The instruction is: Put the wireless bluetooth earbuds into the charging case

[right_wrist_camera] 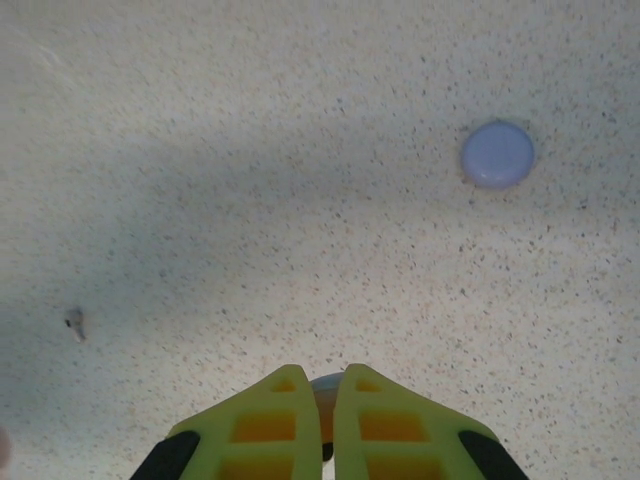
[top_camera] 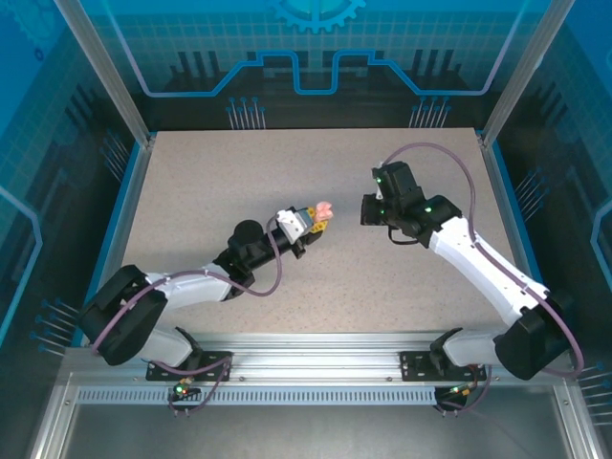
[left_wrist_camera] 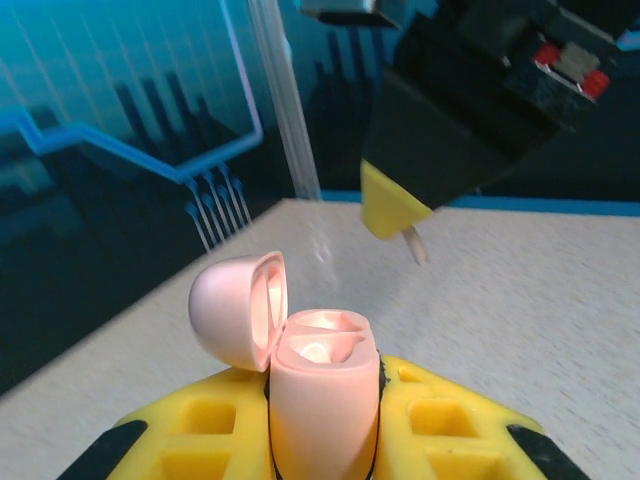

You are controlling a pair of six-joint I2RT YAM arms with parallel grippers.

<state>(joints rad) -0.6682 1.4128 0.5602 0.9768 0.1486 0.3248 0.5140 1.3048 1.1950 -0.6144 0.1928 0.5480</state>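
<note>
A pale pink charging case stands upright between the yellow fingers of my left gripper, which is shut on it. Its lid is hinged open to the left and both sockets show. From above, the case is at the table's middle. My right gripper hovers just right of it, shut on a small earbud. In the left wrist view, the earbud's pale stem pokes down from the right gripper's yellow fingertips, above and beyond the open case.
A light purple round case lies shut on the speckled table. A tiny grey object lies at the left, too small to identify. Blue walls and metal posts ring the table.
</note>
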